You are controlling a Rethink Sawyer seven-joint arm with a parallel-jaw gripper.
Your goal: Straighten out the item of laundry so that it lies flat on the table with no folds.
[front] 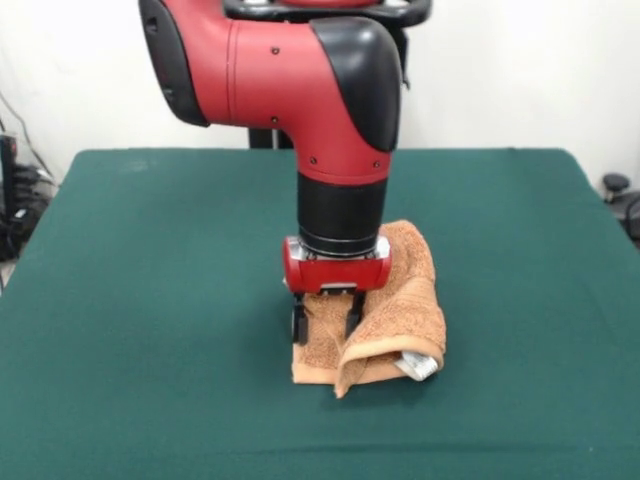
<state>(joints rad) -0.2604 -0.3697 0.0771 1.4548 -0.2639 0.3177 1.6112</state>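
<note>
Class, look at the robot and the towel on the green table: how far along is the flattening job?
Done: nothing visibly finished; the towel is bunched, one edge rolled over near its white label. In hand: the end effector is down at the towel, fingers apart over its flatter left part. Left: spreading it flat on the table.

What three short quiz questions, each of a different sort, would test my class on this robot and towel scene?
1. True or false: the towel lies fully flat on the table.
2. Where does the white label show? A) under the folded-over flap at the near right corner B) on the arm C) off the table
3. Fill in: the gripper is at the towel's ____ side as seen in the front view.

Key: 1 false; 2 A; 3 left.
</note>
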